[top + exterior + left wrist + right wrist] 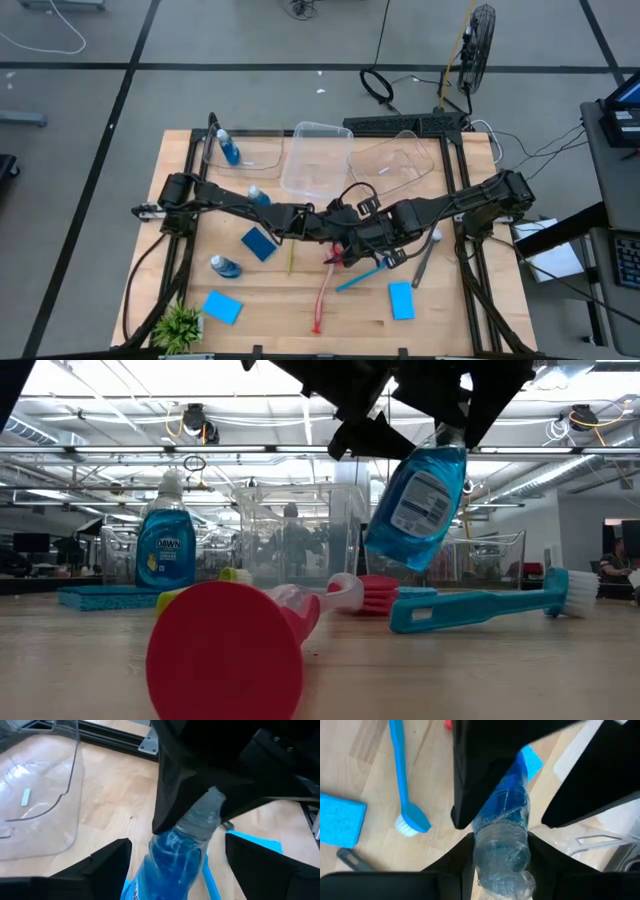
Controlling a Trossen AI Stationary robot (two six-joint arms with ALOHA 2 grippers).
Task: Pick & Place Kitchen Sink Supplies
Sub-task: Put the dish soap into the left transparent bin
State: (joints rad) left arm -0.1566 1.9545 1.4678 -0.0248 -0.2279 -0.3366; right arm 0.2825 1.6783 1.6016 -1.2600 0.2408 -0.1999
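Gripping bottle (417,506), right gripper (500,855), aloft

Two dark jointed arms trail black cables and end in matte black, blunt-fingered end effectors.

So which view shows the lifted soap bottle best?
The low view: the lifted soap bottle hangs tilted above the table, label visible. Right wrist shows the right gripper clamping its neck; left wrist shows it partly; the high view hides it under the arms.
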